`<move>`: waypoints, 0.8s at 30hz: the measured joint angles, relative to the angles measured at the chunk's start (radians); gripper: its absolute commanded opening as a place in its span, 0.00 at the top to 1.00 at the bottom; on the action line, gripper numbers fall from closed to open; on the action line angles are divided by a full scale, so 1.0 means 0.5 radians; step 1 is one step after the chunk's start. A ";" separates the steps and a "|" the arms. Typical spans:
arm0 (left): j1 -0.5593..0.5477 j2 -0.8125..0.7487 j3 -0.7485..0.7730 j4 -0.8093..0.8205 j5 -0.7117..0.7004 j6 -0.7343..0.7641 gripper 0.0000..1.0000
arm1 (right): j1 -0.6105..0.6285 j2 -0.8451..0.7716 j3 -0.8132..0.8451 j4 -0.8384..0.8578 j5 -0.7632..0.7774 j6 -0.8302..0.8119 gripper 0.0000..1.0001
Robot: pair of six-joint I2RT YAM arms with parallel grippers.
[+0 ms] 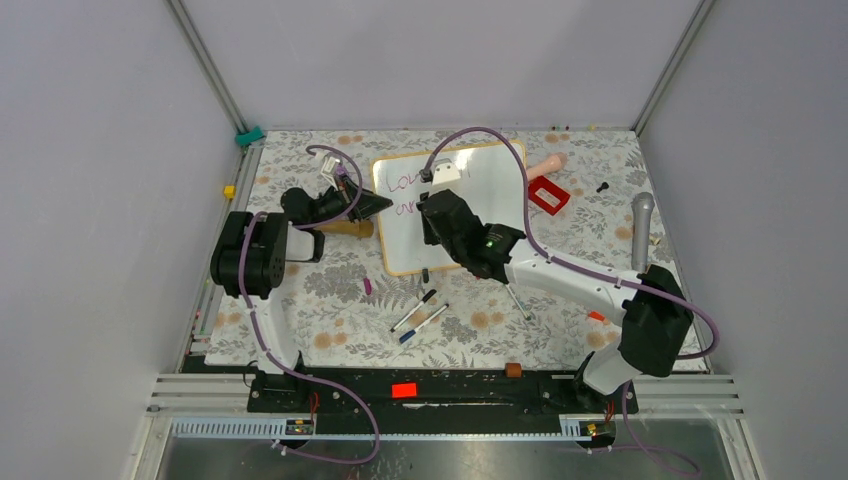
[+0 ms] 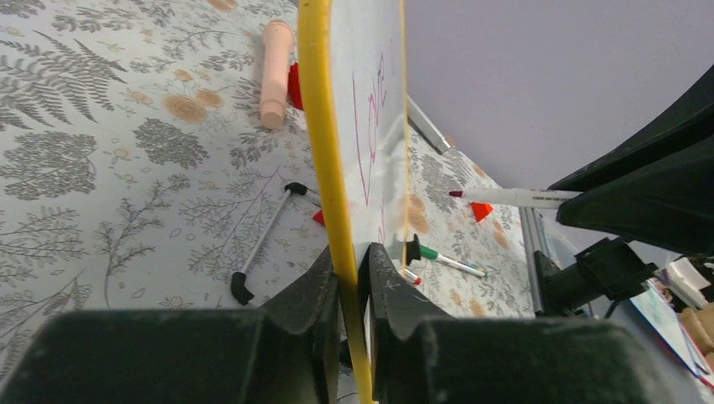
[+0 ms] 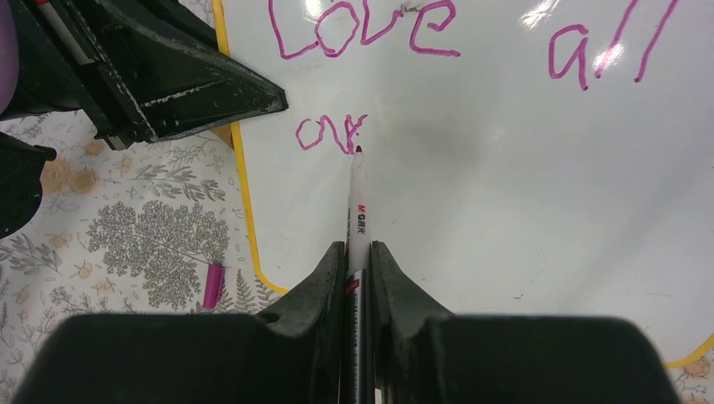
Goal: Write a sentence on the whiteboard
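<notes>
The whiteboard point(image 1: 495, 190) lies tilted on the flowered cloth, its yellow frame point(image 2: 316, 126) edge-on in the left wrist view. My left gripper point(image 1: 375, 205) point(image 2: 352, 257) is shut on the board's left frame edge, one finger on each side. My right gripper point(image 1: 428, 215) point(image 3: 359, 248) hovers over the board, shut on a white marker point(image 3: 359, 202) point(image 2: 514, 198). The marker's red tip touches the board at the end of the second line. The sentence point(image 3: 362, 29) point(image 1: 400, 185) reads "Love all" in pink, with "on" point(image 3: 328, 133) begun below.
Two pens point(image 1: 418, 315) lie on the cloth in front of the board, and a pink cap point(image 1: 367, 286) point(image 3: 213, 284) left of them. A red box point(image 1: 548, 195), a peach cylinder point(image 1: 545, 165) and a grey microphone point(image 1: 641, 230) sit at the right. A green-capped pen point(image 2: 450, 261) lies in front of the board, at the right.
</notes>
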 measured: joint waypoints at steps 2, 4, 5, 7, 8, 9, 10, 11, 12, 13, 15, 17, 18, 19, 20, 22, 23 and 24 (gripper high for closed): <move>-0.002 -0.013 -0.007 0.010 0.014 -0.055 0.99 | 0.022 0.013 0.020 -0.026 0.012 0.001 1.00; -0.004 -0.025 -0.014 0.011 0.025 -0.114 1.00 | 0.038 0.016 0.032 -0.057 0.032 0.002 1.00; -0.005 -0.028 -0.021 0.011 0.023 -0.137 1.00 | 0.044 0.016 0.037 -0.068 0.045 0.002 1.00; -0.008 -0.030 -0.027 0.014 0.019 -0.143 1.00 | 0.048 0.016 0.042 -0.089 0.060 0.003 1.00; -0.008 -0.030 -0.031 0.021 0.013 -0.143 1.00 | 0.049 0.016 0.043 -0.096 0.063 0.004 1.00; -0.008 -0.030 -0.034 0.026 0.011 -0.143 1.00 | 0.049 0.016 0.043 -0.104 0.066 0.004 1.00; -0.008 -0.030 -0.037 0.032 0.010 -0.143 1.00 | 0.049 0.016 0.043 -0.108 0.072 0.005 1.00; -0.008 -0.030 -0.040 0.040 0.009 -0.143 1.00 | 0.049 0.016 0.043 -0.114 0.079 0.005 1.00; -0.008 -0.030 -0.041 0.042 0.009 -0.143 1.00 | 0.049 0.016 0.046 -0.125 0.085 0.005 1.00; -0.008 -0.030 -0.042 0.043 0.009 -0.143 1.00 | 0.049 0.016 0.047 -0.132 0.095 0.005 1.00; -0.008 -0.030 -0.042 0.044 0.010 -0.143 1.00 | 0.049 0.016 0.047 -0.136 0.104 0.005 1.00; -0.008 -0.030 -0.042 0.045 0.010 -0.150 1.00 | 0.049 0.017 0.047 -0.137 0.112 0.004 1.00; -0.008 -0.030 -0.042 0.046 0.010 -0.153 1.00 | 0.049 0.017 0.047 -0.137 0.114 0.004 1.00; -0.008 -0.030 -0.042 0.046 0.010 -0.156 1.00 | 0.049 0.017 0.047 -0.137 0.114 0.004 1.00; -0.008 -0.030 -0.043 0.047 0.010 -0.158 1.00 | 0.049 0.017 0.047 -0.137 0.114 0.004 1.00; -0.008 -0.031 -0.053 0.054 0.001 -0.158 1.00 | 0.049 0.017 0.047 -0.137 0.114 0.004 1.00; -0.008 -0.034 -0.063 0.060 -0.006 -0.157 1.00 | 0.049 0.017 0.047 -0.137 0.115 0.004 1.00; -0.008 -0.042 -0.078 0.062 -0.018 -0.154 1.00 | 0.049 0.017 0.047 -0.137 0.114 0.004 1.00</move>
